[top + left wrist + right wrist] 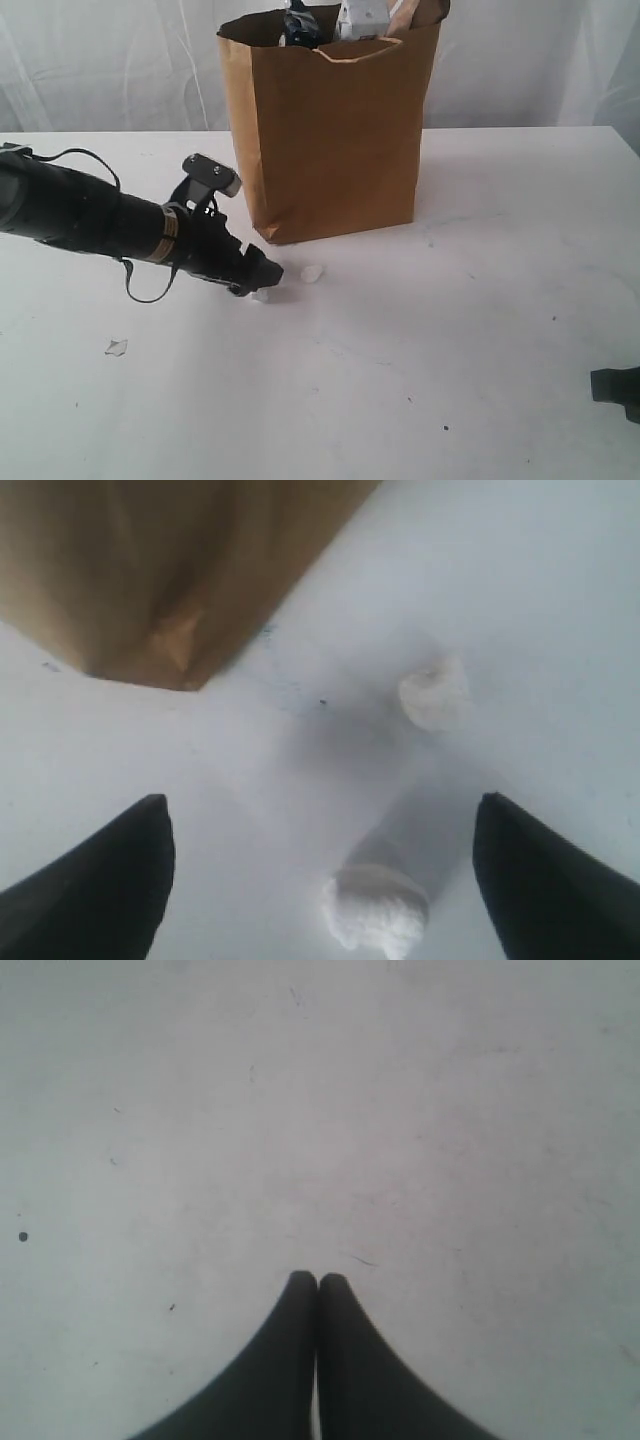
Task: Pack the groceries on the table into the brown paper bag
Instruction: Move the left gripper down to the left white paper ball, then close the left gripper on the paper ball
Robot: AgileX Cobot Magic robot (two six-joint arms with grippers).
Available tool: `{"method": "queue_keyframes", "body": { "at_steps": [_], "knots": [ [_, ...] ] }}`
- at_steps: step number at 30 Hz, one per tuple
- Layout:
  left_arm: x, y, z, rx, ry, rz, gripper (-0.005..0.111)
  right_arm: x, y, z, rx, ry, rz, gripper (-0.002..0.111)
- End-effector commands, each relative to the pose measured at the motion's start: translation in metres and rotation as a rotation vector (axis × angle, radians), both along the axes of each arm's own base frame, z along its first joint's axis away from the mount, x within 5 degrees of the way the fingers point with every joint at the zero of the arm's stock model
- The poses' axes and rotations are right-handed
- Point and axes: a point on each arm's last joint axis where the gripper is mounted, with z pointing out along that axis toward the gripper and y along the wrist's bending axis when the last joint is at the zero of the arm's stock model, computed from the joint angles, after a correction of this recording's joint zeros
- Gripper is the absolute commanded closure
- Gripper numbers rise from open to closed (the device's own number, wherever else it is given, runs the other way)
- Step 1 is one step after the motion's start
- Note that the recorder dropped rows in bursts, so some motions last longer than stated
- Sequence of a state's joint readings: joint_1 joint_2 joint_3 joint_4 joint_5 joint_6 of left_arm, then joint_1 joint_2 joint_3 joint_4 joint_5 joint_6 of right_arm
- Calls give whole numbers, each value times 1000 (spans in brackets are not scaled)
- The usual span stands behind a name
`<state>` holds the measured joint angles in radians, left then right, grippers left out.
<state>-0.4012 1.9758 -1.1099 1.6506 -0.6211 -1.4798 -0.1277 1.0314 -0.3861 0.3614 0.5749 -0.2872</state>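
Left pincer (258, 280) first: reaching in from the left edge, low over the table (480, 330), fingers (100, 880) spread wide and gripping nothing. Probably held so low because of two small white lumps: one (375, 910) between the open fingers, close to the tips, the other (433, 698) a little farther on, toward the bag. Nature of the lumps unclear, crumpled paper or foam perhaps; not looking like groceries. Near-left of the arm, a pale scrap (117, 347) lying flat on the tabletop.

Centre, toward the far side: brown paper bag (335, 140), upright, base flat on the table, mouth open. Poking above the rim from left to right, a dark item (300, 25), a white item (362, 18) and a tan thing (412, 12) at the right corner; too cropped to name any of them. Riding that high, likely propped on other goods underneath, though inside hidden from every view. No grocery visible on the bare tabletop, so packing judged as good as done.

No brand, label or lettering readable anywhere: bag front plain, items at the rim too small and cut off.

Far right, near edge: right pincer (615, 385), barely in sight, well apart from the bag. Fingers (290, 1360) pressed together with nothing between, over bare table, seemingly parked out of the way.
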Motion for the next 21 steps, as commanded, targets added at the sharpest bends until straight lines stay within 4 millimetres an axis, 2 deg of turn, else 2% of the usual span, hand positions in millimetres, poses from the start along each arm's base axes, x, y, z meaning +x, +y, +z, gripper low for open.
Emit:
{"method": "queue_keyframes", "body": {
  "at_steps": [1,9,16,21],
  "knots": [
    [-8,-9,0,75,-83,-163,25,-2,0,-2,6,7,-5,108],
    [-7,-8,-5,117,-100,-165,26,-2,0,-2,6,7,-5,108],
    [-6,-7,-5,133,-114,-165,52,-2,0,-2,6,7,-5,108],
    [-7,-9,-4,117,-108,-183,53,-2,0,-2,6,7,-5,108]
  ]
}}
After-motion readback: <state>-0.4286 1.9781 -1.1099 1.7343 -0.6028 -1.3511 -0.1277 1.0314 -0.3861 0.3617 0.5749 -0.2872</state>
